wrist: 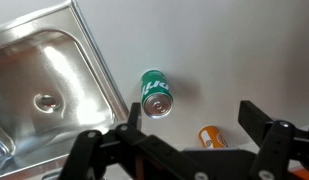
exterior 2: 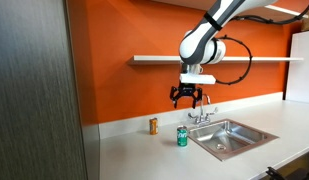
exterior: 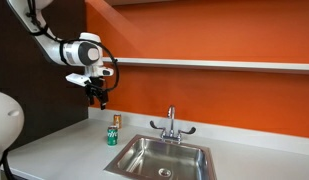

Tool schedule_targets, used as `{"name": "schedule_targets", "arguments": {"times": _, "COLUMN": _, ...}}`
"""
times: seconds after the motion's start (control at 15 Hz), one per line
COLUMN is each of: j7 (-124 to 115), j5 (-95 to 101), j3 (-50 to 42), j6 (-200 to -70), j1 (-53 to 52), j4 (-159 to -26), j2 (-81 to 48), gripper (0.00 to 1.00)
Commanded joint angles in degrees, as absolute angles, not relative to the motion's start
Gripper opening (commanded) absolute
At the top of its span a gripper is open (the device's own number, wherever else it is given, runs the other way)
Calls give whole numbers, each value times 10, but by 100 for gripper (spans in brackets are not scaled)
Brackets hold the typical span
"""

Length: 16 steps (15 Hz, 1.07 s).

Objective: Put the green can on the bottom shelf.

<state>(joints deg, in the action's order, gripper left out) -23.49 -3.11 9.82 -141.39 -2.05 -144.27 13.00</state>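
The green can (exterior: pixel 111 137) stands upright on the grey countertop beside the steel sink; it also shows in the other exterior view (exterior 2: pixel 182 136) and in the wrist view (wrist: pixel 155 93). The bottom shelf (exterior: pixel 214 64) is a thin pale shelf on the orange wall, seen in both exterior views (exterior 2: pixel 159 59). My gripper (exterior: pixel 98 94) hangs in the air well above the can, fingers pointing down and open, holding nothing; it shows in the other exterior view (exterior 2: pixel 187 98) and in the wrist view (wrist: pixel 189 128).
A small brown-copper can (exterior: pixel 117 120) stands near the wall behind the green can (exterior 2: pixel 152 125) (wrist: pixel 212 137). The steel sink (exterior: pixel 164 158) (exterior 2: pixel 226 136) (wrist: pixel 44 80) with its faucet (exterior: pixel 171 122) lies beside the cans.
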Motion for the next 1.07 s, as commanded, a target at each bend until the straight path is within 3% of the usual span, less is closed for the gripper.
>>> {"name": "schedule_targets", "arguments": {"times": 0.0, "j7": -237, "j5": -26, "j3": 90, "j6": -1403, "j1": -22, "j4": -1455, "j2": 121, "gripper": 100}}
{"name": "schedule_targets", "arguments": {"times": 0.67, "j7": -224, "j5": -47, "j3": 88, "j6": -1432, "j1": -44, "j4": -1518, "j2": 94, "gripper": 100}}
{"name": "schedule_targets", "arguments": {"times": 1.0, "j7": -219, "j5": -36, "j3": 77, "j6": -1506, "j1": -37, "j4": -1522, "j2": 24, "gripper": 100}}
